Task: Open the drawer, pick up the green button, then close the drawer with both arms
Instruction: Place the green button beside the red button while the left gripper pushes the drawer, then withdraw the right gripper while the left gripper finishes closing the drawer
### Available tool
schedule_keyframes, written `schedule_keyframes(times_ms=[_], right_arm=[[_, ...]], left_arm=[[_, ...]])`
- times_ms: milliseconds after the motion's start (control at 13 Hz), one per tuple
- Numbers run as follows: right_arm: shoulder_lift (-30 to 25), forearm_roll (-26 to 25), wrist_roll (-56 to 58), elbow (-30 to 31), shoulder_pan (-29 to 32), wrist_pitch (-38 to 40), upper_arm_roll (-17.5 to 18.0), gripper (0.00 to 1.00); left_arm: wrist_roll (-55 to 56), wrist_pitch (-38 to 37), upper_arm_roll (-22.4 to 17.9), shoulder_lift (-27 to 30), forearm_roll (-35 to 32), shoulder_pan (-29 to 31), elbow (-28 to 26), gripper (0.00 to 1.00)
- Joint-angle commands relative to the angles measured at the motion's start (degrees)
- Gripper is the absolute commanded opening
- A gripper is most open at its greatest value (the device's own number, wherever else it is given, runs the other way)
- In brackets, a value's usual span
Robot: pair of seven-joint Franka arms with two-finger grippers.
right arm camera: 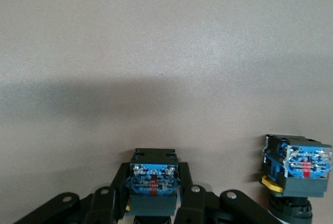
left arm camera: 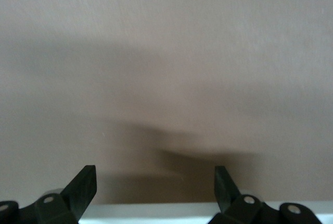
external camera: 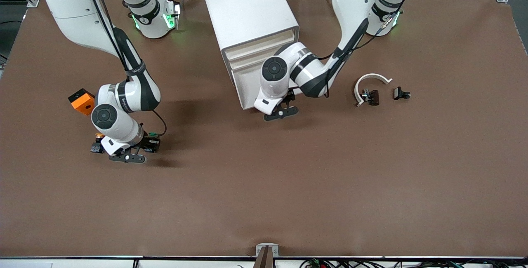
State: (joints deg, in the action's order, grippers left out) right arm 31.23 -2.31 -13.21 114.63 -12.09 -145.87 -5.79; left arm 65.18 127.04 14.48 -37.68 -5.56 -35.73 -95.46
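My right gripper (external camera: pixel 128 157) (right arm camera: pixel 153 174) is shut on a button (right arm camera: pixel 153 179) with a black-and-blue body. It hangs low over the table toward the right arm's end. The button's green cap shows beside the hand. The white cabinet (external camera: pixel 247 12) stands mid-table, its cream drawer (external camera: pixel 247 59) fronts facing the front camera, the bottom one pulled out. My left gripper (external camera: pixel 281 112) (left arm camera: pixel 154 182) is open and holds nothing, low over the table just in front of the cabinet's bottom edge. A white edge (left arm camera: pixel 156 213) shows between its fingers.
A yellow-capped button (external camera: pixel 97 143) (right arm camera: pixel 296 174) stands on the table beside my right gripper. An orange block (external camera: pixel 82 101) lies near that arm's elbow. Toward the left arm's end lie a white curved piece (external camera: pixel 369 80) and two small black parts (external camera: pixel 372 97) (external camera: pixel 401 93).
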Motion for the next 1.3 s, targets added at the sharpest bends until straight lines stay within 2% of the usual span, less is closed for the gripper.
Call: schedule_keyframes(times_ms=[0,230,614,1074,1227], right_arm=[[-0.65,-0.51,-1.03,1.38,0.23,0.24,0.69,0.99],[-1.52,-0.51,-0.50,-0.89,0.58,3.56,0.61,1.00],[-8.10,0.28,-0.59,-7.66,1.54,21.47,0.52,1.00],[-18.91,0.20,0.20,-10.39,4.01,37.48,0.43,1.00],[-21.03,0.20,1.69,-13.45,4.89,44.41,0.43,1.00]], left_arm=[[2.66,-0.47,0.02,-0.03,0.02,-2.76,-0.25,1.00],[4.43,-0.74,0.37,-0.29,1.85,-3.99,-0.25,1.00],[4.60,-2.93,0.29,-0.82,5.64,-6.98,-0.16,1.00],[6.10,-4.61,0.37,-0.82,8.02,-8.83,0.01,1.00],[6.18,-4.61,0.46,-0.82,8.89,-9.35,-0.07,1.00]])
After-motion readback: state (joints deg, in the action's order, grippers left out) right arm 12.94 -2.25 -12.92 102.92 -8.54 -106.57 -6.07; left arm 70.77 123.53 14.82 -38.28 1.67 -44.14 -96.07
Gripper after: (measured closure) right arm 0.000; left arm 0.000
